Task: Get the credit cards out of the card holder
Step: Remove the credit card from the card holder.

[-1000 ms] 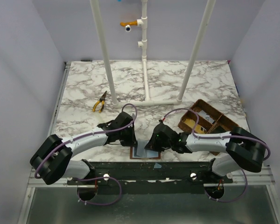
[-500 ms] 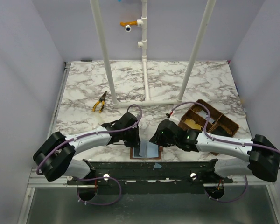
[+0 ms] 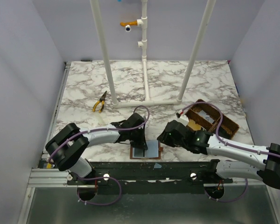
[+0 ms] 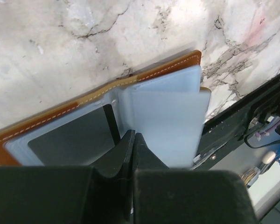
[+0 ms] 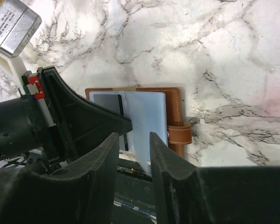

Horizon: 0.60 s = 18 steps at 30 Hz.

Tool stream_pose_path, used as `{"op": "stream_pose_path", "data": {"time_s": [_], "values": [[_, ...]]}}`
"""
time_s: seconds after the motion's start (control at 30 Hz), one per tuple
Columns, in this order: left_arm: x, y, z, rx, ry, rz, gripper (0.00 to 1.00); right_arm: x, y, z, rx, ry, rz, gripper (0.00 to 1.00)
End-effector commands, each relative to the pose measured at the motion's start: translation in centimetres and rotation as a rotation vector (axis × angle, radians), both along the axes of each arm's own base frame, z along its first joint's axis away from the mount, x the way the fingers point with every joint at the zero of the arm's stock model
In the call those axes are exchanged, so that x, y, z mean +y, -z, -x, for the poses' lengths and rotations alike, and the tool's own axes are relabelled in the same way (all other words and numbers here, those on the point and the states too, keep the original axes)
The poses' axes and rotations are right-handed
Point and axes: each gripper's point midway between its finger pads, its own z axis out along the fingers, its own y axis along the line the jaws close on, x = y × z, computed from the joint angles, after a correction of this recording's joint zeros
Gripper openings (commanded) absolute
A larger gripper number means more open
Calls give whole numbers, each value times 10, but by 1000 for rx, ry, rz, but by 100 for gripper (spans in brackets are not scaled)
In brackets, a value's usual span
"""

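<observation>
Brown leather card holder [image 3: 147, 150] lies open and flat at the near edge of the marble table [image 3: 177, 84], between the two arms. I see a dark card [image 4: 70, 135] inside one clear pocket. Left gripper [image 4: 132, 138] has its fingers pressed together, tips at the pocket fold. Right gripper [image 5: 134, 140] hovers above, fingers spread. Woven basket [image 3: 210, 119] sits to the right.

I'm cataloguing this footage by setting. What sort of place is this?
Probably a robot test cell: a marble-patterned tabletop boxed in by plain walls, a white pipe frame carrying a tap with an orange handle, and a left arm and right arm bolted at its near edge.
</observation>
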Motion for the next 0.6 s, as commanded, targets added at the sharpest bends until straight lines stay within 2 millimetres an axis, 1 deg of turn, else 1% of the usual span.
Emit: {"op": "stream_pose_path", "data": {"time_s": [0.0,0.13,0.23,0.4,0.57], "values": [[-21,-2,-4,0,17,38,0,-17,10,-1,5,53,54,36],[-24,4,-3,13,14,32,0,-17,13,0,14,47,57,36],[-24,4,-2,15,14,33,0,-17,15,2,21,41,59,36],[-20,-6,-5,-22,8,31,0,-11,16,3,27,25,44,36],[-13,-22,-6,-70,6,28,0,0,13,1,21,-7,14,37]]}}
